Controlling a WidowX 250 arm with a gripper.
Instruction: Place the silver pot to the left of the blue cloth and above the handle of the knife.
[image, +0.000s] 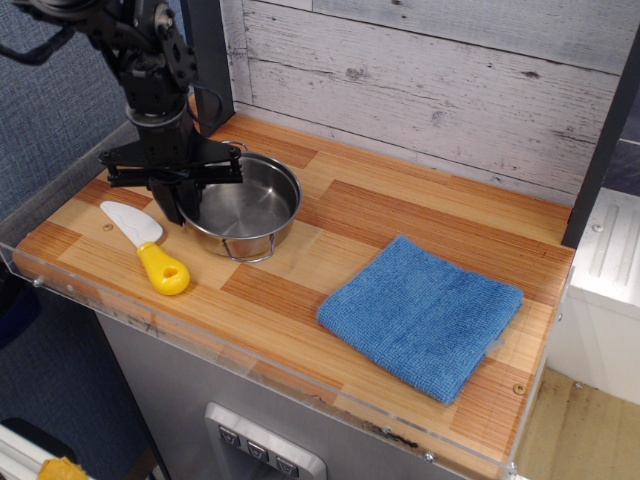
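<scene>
Observation.image, single view from above and in front; we list the contents as follows.

Item one: the counter, a striped wooden top with a clear plastic edging along its near and left sides, backed by a whitewashed plank wall.

Item two: the silver pot, round, shallow and shiny, upright at the left part of the counter. We see one wire loop handle at its near side. Its base appears to sit on or very close to the wood; we cannot tell which.

Item three: the gripper, black, hanging down from the arm at the upper left, at the pot's left rim. Its jaws are clamped on the silver pot's left wall, one finger inside the rim and one outside.

Item four: the knife, lying flat just beside the pot on its near-left side, white blade pointing to the far left. The handle of the knife, bright yellow with a hole near its end, points toward the near edge. The pot lies just beyond and to the right of this handle, not touching it.

Item five: the blue cloth, square and fuzzy, folded flat on the right half of the counter, well apart from the pot, which stands to its left.
</scene>
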